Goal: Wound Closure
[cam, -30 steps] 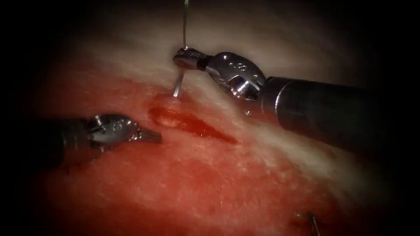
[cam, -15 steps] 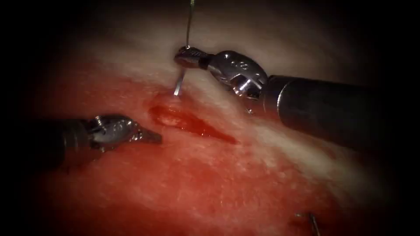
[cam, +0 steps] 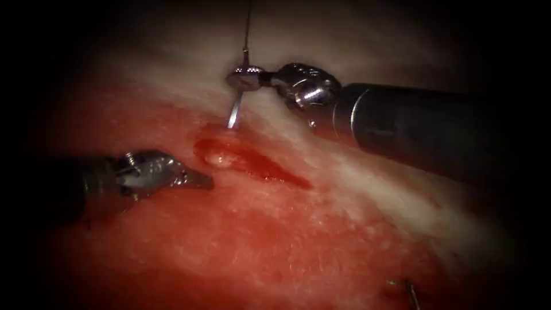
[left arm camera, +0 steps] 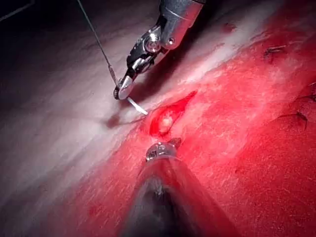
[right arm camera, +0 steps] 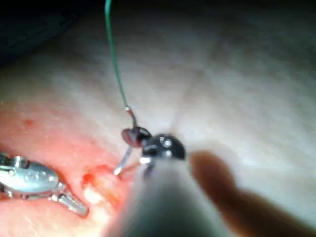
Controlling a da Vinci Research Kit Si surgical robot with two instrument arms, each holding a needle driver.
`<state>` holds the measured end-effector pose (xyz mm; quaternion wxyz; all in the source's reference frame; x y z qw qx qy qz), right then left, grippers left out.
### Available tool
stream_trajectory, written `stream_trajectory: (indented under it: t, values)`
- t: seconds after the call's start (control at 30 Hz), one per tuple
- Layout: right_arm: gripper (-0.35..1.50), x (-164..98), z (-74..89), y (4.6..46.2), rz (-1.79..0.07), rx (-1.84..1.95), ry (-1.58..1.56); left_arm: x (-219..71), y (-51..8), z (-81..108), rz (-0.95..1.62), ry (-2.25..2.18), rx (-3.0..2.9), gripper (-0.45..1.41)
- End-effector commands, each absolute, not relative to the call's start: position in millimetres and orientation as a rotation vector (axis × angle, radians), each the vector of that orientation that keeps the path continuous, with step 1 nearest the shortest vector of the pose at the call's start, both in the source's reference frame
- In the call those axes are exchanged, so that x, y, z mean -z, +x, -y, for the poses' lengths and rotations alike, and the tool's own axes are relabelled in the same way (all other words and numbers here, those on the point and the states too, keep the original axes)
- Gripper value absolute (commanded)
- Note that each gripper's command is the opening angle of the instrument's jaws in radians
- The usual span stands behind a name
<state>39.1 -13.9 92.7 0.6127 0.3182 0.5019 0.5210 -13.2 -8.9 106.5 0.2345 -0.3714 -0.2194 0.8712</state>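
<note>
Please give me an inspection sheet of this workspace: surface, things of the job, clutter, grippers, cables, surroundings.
Surface: tissue, red fluid around the cut.
Job's things: needle held near its thread end, tip at the tissue just above the cut's left end; whether it has entered, I cannot tell. Thread runs up from the needle.
Clutter: cut ends of thread on the tissue, lower right.
Grippers: right gripper shut on the needle; left gripper shut, holding nothing, left of the cut.
Cables: nothing seen.
Surroundings: dark, nothing seen.
</note>
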Motion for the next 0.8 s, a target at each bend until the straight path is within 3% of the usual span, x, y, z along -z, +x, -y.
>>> stream_trajectory:
  t: [0.03,0.8]
  values:
    - [-0.35,-93.2,13.8,40.3,-1.165,-1.197,0.772,-107.2,-13.7,9.0,0.604,-1.021,-2.392,-0.45]
    - [-0.35,-92.4,18.1,41.8,-1.092,-1.271,1.197,-107.2,-13.6,9.0,0.605,-1.022,-2.393,-0.45]
